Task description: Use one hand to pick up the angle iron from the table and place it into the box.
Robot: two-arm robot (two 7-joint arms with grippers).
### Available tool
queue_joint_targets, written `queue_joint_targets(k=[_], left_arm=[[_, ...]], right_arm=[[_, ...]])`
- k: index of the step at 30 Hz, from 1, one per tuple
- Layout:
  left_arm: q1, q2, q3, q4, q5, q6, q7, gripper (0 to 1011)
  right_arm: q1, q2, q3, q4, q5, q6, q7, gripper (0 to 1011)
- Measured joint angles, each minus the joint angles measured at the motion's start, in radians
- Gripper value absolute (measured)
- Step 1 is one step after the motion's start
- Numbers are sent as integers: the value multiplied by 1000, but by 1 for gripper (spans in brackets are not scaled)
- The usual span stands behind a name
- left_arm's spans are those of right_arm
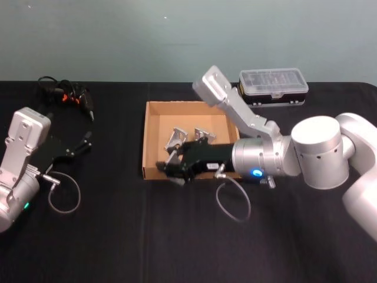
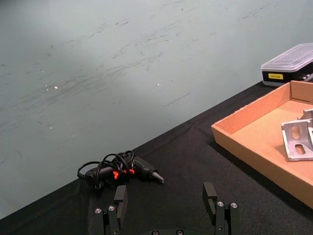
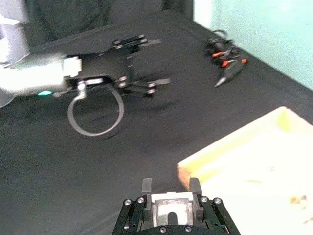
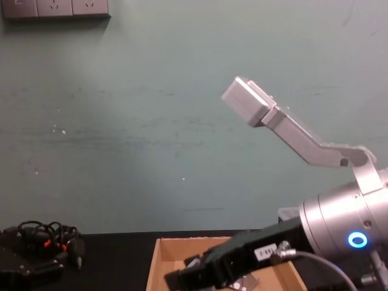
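My right gripper [image 1: 169,166] hangs over the front left part of the tan box [image 1: 152,121], near its front wall. In the right wrist view it [image 3: 170,188] is shut on a silver angle iron [image 3: 170,208] with a slot, above the edge of the box [image 3: 230,152]. Two more angle irons [image 1: 177,138] [image 1: 203,134] lie inside the box; one [image 2: 297,139] shows in the left wrist view. The left gripper [image 1: 82,144] is held just above the black table [image 1: 118,236] at the far left, open [image 2: 165,196] with nothing between its fingers.
A black organiser case [image 1: 274,87] with a clear lid stands behind the box on the right. A black glue gun with tangled cable [image 1: 68,97] lies at the back left. Cable loops [image 1: 63,193] [image 1: 232,203] hang from both wrists onto the table.
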Motion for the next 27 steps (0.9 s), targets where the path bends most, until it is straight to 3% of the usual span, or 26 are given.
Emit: queue_joint_targets(k=[15, 27], left_arm=[[0, 0, 0, 0, 0, 0, 0, 1011], [0, 0, 0, 0, 0, 0, 0, 1012]], right_arm=[[63, -61, 16, 186, -2, -35, -40, 452], [66, -81, 31, 256, -27, -65, -56, 452]])
